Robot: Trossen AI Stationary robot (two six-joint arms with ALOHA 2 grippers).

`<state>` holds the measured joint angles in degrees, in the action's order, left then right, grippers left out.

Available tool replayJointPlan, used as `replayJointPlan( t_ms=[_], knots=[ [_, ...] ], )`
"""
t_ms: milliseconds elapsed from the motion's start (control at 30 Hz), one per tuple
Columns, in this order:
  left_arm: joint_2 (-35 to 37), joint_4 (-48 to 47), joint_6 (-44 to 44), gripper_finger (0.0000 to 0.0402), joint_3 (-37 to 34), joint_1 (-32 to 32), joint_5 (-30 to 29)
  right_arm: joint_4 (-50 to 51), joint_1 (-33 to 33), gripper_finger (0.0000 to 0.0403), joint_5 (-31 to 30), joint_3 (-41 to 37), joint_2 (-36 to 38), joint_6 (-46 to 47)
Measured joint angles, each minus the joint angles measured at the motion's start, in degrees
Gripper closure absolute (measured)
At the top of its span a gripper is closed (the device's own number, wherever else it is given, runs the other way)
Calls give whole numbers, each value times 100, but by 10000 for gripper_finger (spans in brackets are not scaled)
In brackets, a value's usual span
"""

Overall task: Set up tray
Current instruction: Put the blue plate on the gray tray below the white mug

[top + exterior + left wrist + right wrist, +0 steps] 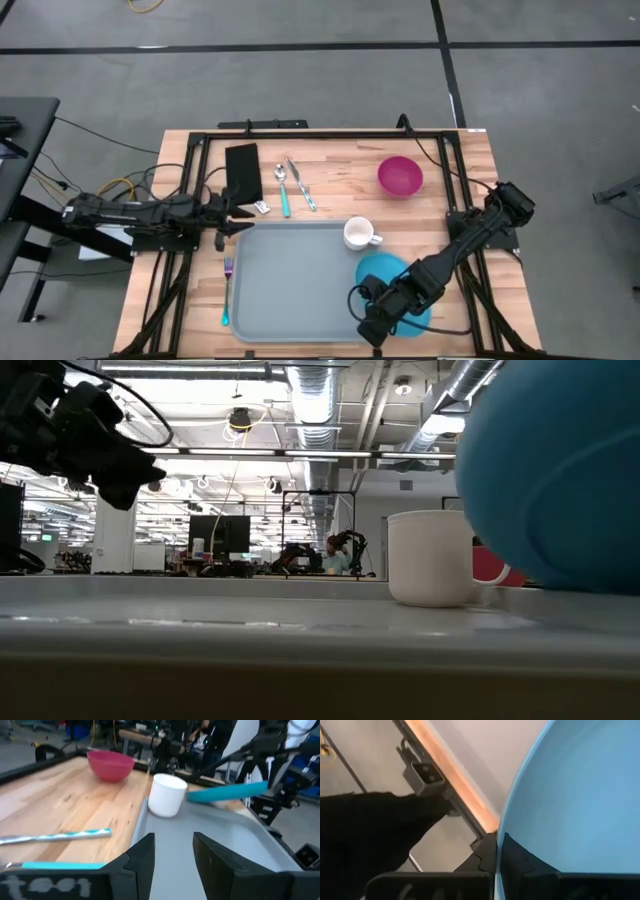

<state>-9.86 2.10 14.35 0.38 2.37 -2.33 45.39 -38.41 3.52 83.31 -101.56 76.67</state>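
The tray is laid flat on the near middle of the wooden table. A white mug is stood at the tray's far right corner. Just nearer than the mug, a round blue plate is held tilted over the tray's right rim, its edge pinched between the closed fingers of the right gripper at the near right. The left gripper is held at the tray's far left corner, its fingers spread with nothing between them. A fork with a teal handle is laid along the tray's left side. Beyond the tray, a dark rectangular object, a spoon and a knife are set out, and a pink bowl is placed at the far right.
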Motion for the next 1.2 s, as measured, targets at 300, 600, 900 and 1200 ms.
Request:
replayJointPlan(
  t_ms=[300,600,900,1200],
  knots=[
    [-137,445,-3,279,0,0,-115,1027,144,403,-67,1182,-642,-952],
    [-139,480,-1,279,0,0,-234,2444,346,403,-111,3698,-2173,-2043],
    [-139,487,137,279,0,0,-223,2890,564,403,-75,5175,-3100,-2612],
    [-137,489,203,279,0,0,-199,2660,678,403,120,5045,-3410,-2841]
  ],
)
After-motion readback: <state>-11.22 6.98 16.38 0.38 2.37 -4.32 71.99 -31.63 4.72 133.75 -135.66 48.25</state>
